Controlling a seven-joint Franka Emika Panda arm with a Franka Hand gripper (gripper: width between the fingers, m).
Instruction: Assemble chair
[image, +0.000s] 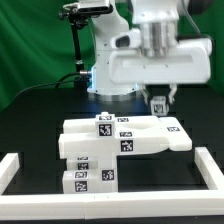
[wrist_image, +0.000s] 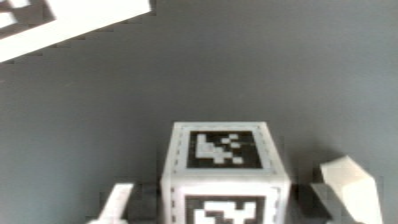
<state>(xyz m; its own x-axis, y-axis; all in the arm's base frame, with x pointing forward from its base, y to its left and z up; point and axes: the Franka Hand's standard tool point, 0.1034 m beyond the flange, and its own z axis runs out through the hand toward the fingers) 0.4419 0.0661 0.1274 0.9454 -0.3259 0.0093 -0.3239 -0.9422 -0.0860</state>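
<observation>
A small white tagged cube (wrist_image: 226, 165) of the chair is held between my gripper's (wrist_image: 231, 200) two fingers. In the exterior view the gripper (image: 158, 100) hangs low with that cube (image: 158, 104), behind the other chair parts. Flat white tagged panels (image: 125, 138) lie mid-table with a small tagged block (image: 101, 121) on them. A notched tagged block (image: 88, 179) lies in front. The cube is lifted off the table.
White border rails run along the exterior view's left (image: 14, 170), front (image: 110, 215) and right (image: 209, 168). The robot's white body (image: 150, 55) fills the top. A tagged white part (wrist_image: 54, 25) shows at a corner of the wrist view. The table is dark cloth.
</observation>
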